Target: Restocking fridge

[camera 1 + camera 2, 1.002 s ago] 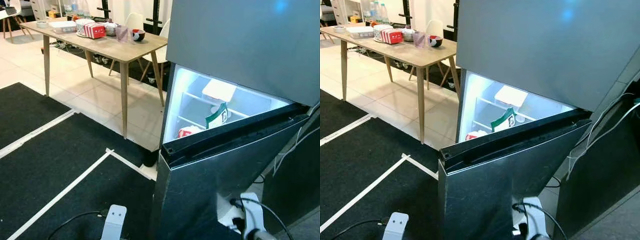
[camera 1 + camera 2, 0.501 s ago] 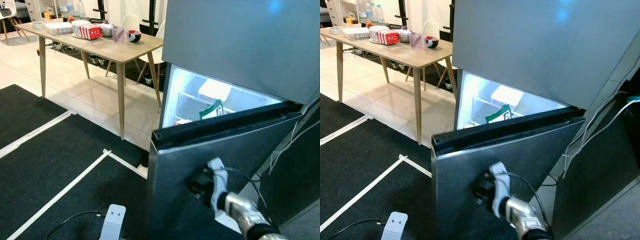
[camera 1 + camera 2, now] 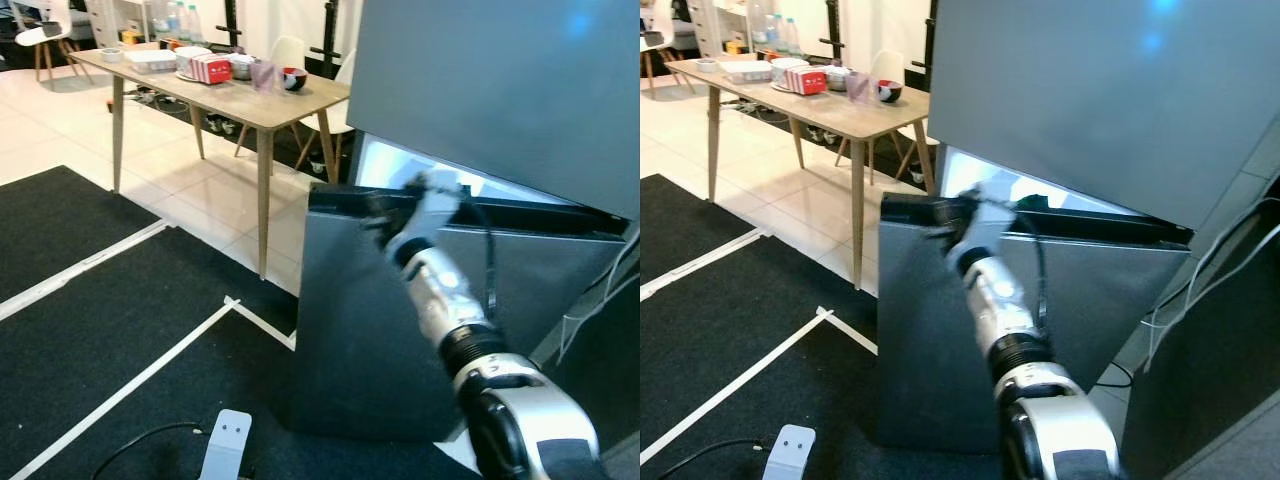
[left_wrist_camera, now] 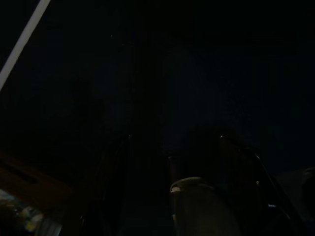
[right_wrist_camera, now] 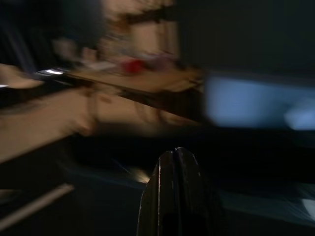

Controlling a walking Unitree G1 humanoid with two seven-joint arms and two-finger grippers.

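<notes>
Swung nearly closed now, the dark grey lower fridge door (image 3: 370, 310) leaves a thin lit slit. Right gripper (image 3: 962, 212), its two black fingers (image 5: 173, 191) pressed together and empty, has risen to the door's top edge. Left gripper's fingers: cannot tell.

The fridge door (image 3: 370, 330) looks like brushed grey metal with a soft sheen, and its top edge is a matt black strip; the right arm (image 3: 445, 300) in front of it is smooth silver metal with a black ribbed joint. The table (image 3: 250, 100) has a pale matt wood top and wooden legs. The floor is glossy cream tile (image 3: 190, 200) beside a rough black carpet (image 3: 110, 340) with white tape lines.
</notes>
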